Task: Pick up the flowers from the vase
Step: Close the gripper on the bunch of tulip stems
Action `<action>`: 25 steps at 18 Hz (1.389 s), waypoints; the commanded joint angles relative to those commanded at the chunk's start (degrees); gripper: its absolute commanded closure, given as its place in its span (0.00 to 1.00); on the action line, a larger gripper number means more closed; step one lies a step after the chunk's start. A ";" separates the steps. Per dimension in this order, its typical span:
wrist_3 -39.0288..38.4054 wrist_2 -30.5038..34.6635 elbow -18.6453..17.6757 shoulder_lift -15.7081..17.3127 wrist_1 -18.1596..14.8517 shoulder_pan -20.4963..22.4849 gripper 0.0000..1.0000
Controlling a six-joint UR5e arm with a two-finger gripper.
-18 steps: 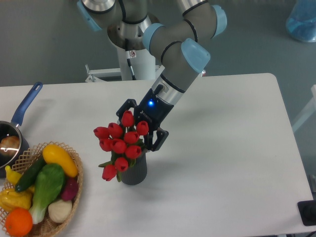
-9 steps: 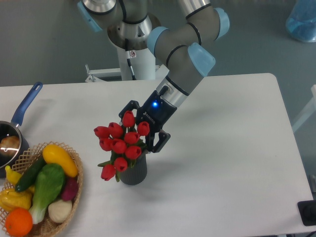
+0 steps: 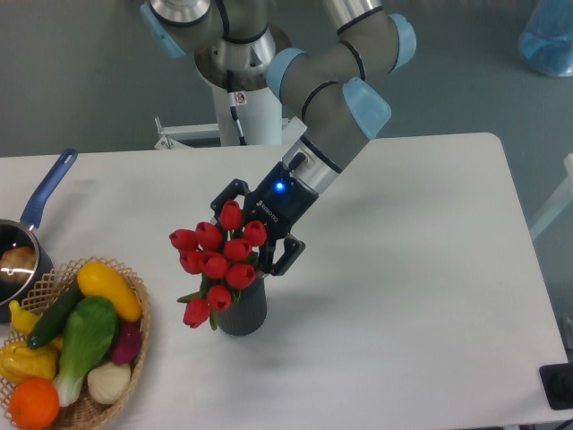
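Your hand (image 3: 253, 228) stands spread wide and empty behind the flowers (image 3: 217, 260); the bunch sits in the vase (image 3: 243, 309) just below its fingers; straddle the stems evenly, close gently, then lift straight up.

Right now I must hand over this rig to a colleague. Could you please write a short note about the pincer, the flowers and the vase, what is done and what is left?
Pincer: open, fingers spread on either side of the bunch from behind, just above the vase mouth; I cannot tell whether they touch it.
Flowers: red tulips, in the vase, not lifted.
Vase: upright on the white table, right of the wicker basket.
Done: the pincer is brought to the bunch.
Left: close on the bunch, lift it straight up clear of the vase, watching that the vase does not tip.
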 joint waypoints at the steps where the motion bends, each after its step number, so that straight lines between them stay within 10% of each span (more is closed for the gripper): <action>1: 0.09 -0.17 0.00 -0.09 0.00 0.00 0.12; 15: -0.35 -0.97 0.00 -0.18 0.00 0.97 0.71; 25: -0.44 -2.55 0.00 -0.09 -0.09 1.49 0.79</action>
